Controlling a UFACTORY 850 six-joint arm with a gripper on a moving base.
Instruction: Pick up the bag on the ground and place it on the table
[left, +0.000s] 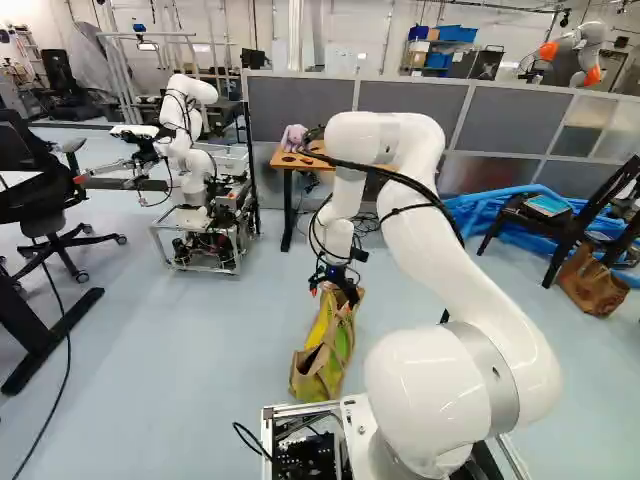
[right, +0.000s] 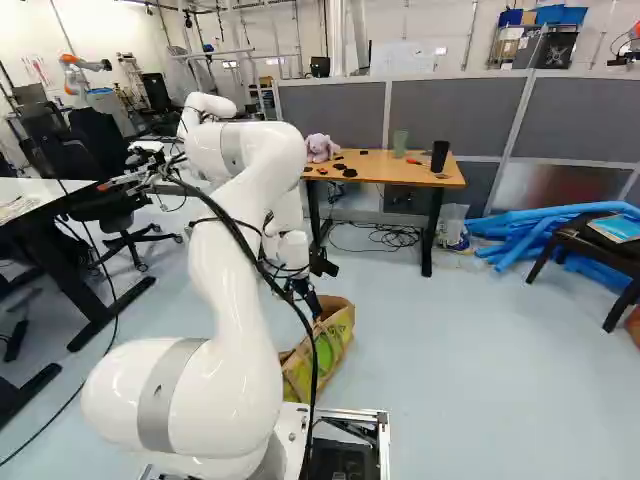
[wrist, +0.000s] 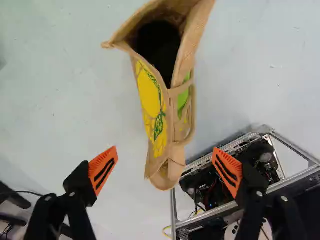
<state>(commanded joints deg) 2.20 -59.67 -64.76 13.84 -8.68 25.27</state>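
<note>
One green cup (right: 400, 143) shows in the right base view alone; the tool (left: 334, 293) stands wide.

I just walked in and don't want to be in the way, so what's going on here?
A white jointed robot arm has its black two-fingered hand open above a tan bag with yellow and green prints. The bag stands on the pale blue floor, not gripped. It's meant for a table, probably the brown wooden-topped table farther ahead.
</note>
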